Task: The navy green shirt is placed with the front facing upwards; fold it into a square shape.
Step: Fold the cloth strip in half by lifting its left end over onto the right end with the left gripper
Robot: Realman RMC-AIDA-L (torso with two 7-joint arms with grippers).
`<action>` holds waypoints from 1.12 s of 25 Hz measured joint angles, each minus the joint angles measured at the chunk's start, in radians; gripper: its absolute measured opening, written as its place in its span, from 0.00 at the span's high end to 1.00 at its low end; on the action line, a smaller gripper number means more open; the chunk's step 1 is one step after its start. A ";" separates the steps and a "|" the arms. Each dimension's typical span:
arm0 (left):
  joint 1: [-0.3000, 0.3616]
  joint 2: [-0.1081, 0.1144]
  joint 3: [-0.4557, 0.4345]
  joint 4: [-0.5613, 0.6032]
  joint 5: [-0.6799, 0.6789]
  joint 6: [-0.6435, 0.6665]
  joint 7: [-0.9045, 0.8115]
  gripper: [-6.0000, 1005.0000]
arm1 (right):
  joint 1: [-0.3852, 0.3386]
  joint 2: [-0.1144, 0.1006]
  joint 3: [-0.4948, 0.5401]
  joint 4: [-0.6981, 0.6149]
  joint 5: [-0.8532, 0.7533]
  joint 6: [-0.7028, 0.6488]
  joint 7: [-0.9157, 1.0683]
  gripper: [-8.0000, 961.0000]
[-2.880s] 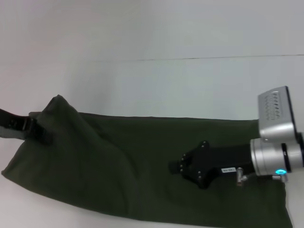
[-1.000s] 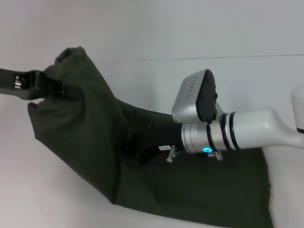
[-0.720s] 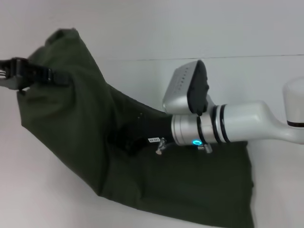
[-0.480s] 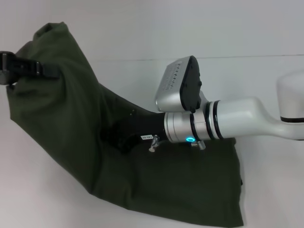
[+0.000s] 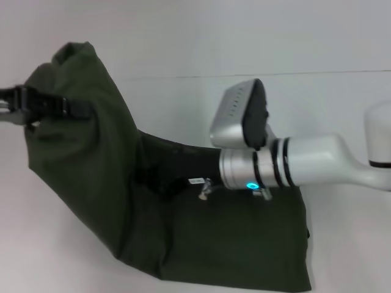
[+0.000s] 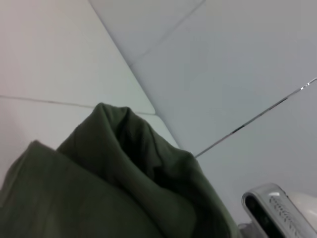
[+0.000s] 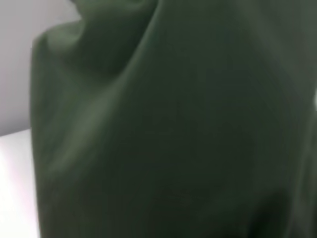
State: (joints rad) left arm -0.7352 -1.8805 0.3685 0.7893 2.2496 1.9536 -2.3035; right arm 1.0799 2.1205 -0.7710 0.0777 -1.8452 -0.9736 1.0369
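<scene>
The left claw [image 5: 76,110] is clamped on the shirt [image 5: 104,183], holding one end raised off the table [image 5: 183,36]. From that grip the cloth slopes down toward the right claw [image 5: 146,177], which sits in a fold mid-shirt; whether it is apart or together I cannot tell. Beyond it the shirt lies flat.

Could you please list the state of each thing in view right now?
navy green shirt: left end lifted off the table, right part lying flat.
left pincer: shut on the raised shirt end.
right pincer: low at the shirt's bend, fingers hidden by cloth.
</scene>
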 joint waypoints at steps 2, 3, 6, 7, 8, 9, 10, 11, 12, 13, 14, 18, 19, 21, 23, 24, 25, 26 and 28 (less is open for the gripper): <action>0.002 -0.011 0.015 -0.011 -0.003 -0.013 0.006 0.90 | -0.056 -0.007 0.035 -0.021 0.002 -0.018 0.000 0.99; 0.003 -0.015 0.019 -0.016 -0.002 -0.019 0.008 0.90 | -0.056 -0.007 0.035 -0.021 0.002 -0.018 0.000 0.99; 0.000 -0.031 0.024 -0.035 -0.003 -0.033 0.017 0.90 | -0.152 -0.012 0.078 -0.077 0.002 -0.061 0.006 0.99; -0.002 -0.035 0.024 -0.038 -0.003 -0.036 0.019 0.90 | -0.176 -0.013 0.092 -0.091 0.003 -0.072 0.008 0.99; -0.003 -0.040 0.025 -0.040 -0.003 -0.040 0.021 0.90 | -0.210 -0.015 0.115 -0.109 0.007 -0.087 0.010 0.99; -0.004 -0.045 0.025 -0.042 -0.003 -0.044 0.023 0.90 | -0.243 -0.018 0.141 -0.126 0.015 -0.101 0.010 0.99; -0.006 -0.055 0.027 -0.043 -0.003 -0.050 0.024 0.90 | -0.278 -0.019 0.167 -0.143 0.033 -0.121 0.010 0.99; -0.006 -0.061 0.029 -0.044 -0.003 -0.055 0.026 0.90 | -0.309 -0.022 0.190 -0.157 0.052 -0.136 0.010 0.99; -0.008 -0.069 0.033 -0.047 -0.003 -0.062 0.028 0.90 | -0.346 -0.023 0.214 -0.174 0.081 -0.154 0.010 0.99; -0.008 -0.078 0.037 -0.052 -0.003 -0.067 0.029 0.90 | -0.380 -0.025 0.235 -0.191 0.115 -0.174 0.010 0.99; -0.009 -0.087 0.043 -0.060 -0.003 -0.077 0.033 0.90 | -0.412 -0.027 0.252 -0.204 0.148 -0.193 0.010 0.99; -0.018 -0.127 0.051 -0.087 -0.005 -0.107 0.051 0.90 | -0.526 -0.036 0.293 -0.259 0.263 -0.267 0.012 0.99; -0.020 -0.137 0.052 -0.093 -0.005 -0.112 0.057 0.90 | -0.545 -0.038 0.300 -0.268 0.282 -0.278 0.012 0.98; -0.025 -0.153 0.052 -0.108 -0.005 -0.122 0.070 0.90 | -0.581 -0.041 0.317 -0.282 0.318 -0.289 0.012 0.94; -0.027 -0.170 0.054 -0.118 -0.005 -0.135 0.077 0.90 | -0.608 -0.041 0.334 -0.291 0.344 -0.295 0.012 0.85; -0.028 -0.179 0.056 -0.123 -0.005 -0.144 0.079 0.90 | -0.618 -0.041 0.342 -0.293 0.353 -0.297 0.012 0.80; -0.028 -0.188 0.059 -0.126 -0.006 -0.156 0.082 0.90 | -0.627 -0.041 0.349 -0.293 0.357 -0.299 0.012 0.76; -0.028 -0.199 0.063 -0.131 -0.006 -0.171 0.087 0.90 | -0.633 -0.041 0.354 -0.294 0.360 -0.300 0.012 0.72; -0.028 -0.216 0.071 -0.145 -0.006 -0.192 0.097 0.90 | -0.643 -0.040 0.359 -0.294 0.361 -0.300 0.011 0.65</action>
State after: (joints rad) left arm -0.7635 -2.0965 0.4396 0.6439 2.2441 1.7620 -2.2060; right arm 0.4374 2.0807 -0.4117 -0.2163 -1.4847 -1.2737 1.0480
